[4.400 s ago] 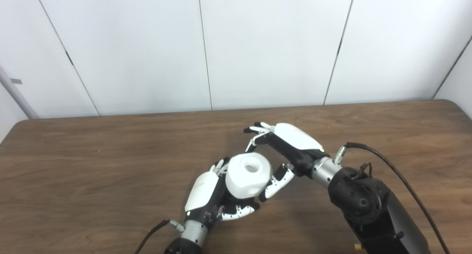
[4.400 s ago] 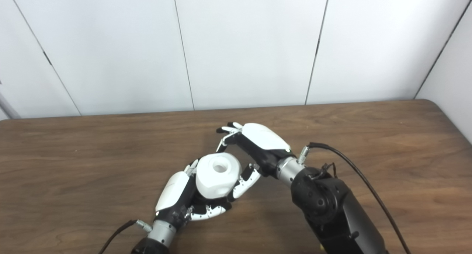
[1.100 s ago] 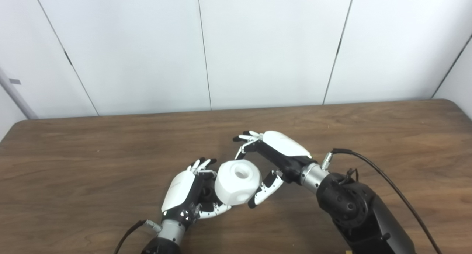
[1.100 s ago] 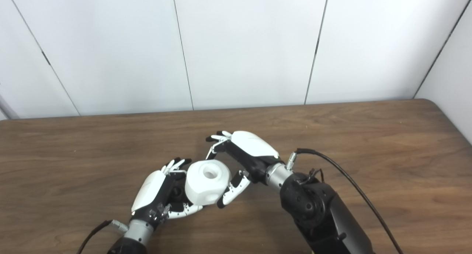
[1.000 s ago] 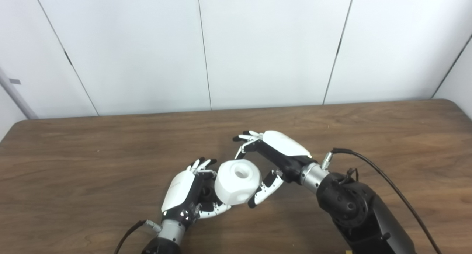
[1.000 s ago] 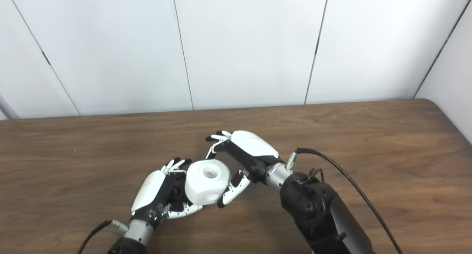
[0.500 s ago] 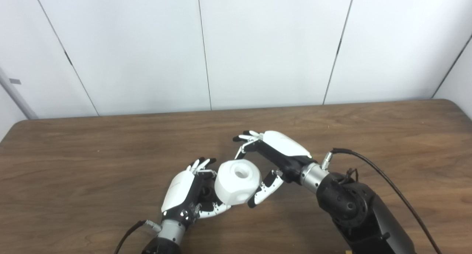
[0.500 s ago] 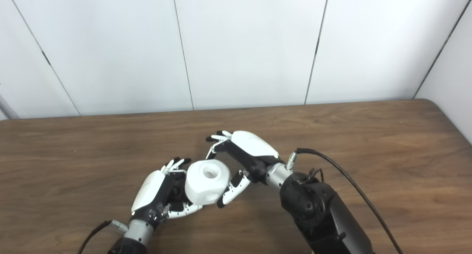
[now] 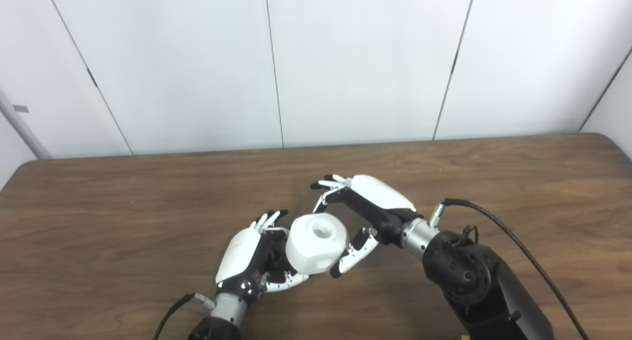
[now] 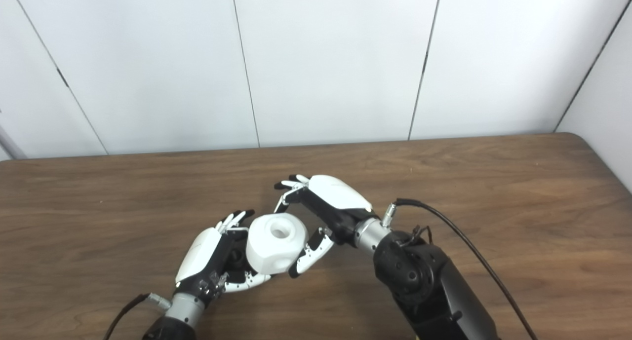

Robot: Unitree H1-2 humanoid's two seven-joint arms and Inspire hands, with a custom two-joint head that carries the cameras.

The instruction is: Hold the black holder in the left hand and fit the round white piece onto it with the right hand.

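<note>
Near the counter's [image 9: 98, 221] front edge, about midway along it, the left hand [image 9: 249, 261] cups the mostly hidden black holder [image 9: 276, 258]. Against it sits the round white piece [image 9: 317, 245], pinched between the right hand's [image 9: 368, 209] fingers and thumb. It looks rigid, light and smooth, likely slippery; grip its faceted sides.

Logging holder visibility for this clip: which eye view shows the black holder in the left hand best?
Neither is clear. The right eye view shows slightly more: a dark bit of the black holder between the left hand and the round white piece. The left eye view shows the same sliver, equally crowded by the piece.
</note>
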